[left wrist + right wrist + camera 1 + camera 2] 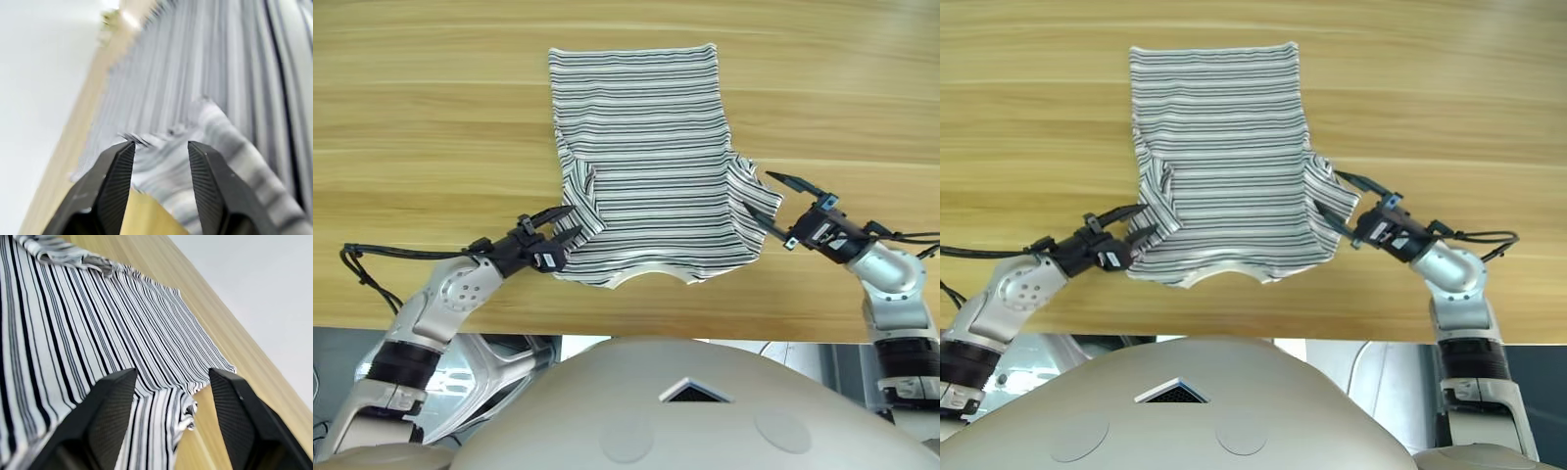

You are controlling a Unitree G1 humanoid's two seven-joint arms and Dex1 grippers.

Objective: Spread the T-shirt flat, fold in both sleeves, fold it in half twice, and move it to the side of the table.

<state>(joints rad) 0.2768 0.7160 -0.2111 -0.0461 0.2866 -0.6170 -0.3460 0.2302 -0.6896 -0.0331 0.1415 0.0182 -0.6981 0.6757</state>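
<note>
Since the left sleeve of the T-shirt [646, 137] looks folded in, the left gripper [573, 221] and right gripper [759, 193] sit spread at its near corners on the desk [411, 117], likely poised to pinch.

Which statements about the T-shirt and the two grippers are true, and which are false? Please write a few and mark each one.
The T-shirt lies on a wooden table. True.
The left gripper is open at the shirt's left edge. True.
The right gripper is shut on a sleeve. False: it is open and holds nothing.
The T-shirt is plain red. False: it is striped black, grey and white.
The T-shirt is folded into a small square. False: it lies at full length.
</note>
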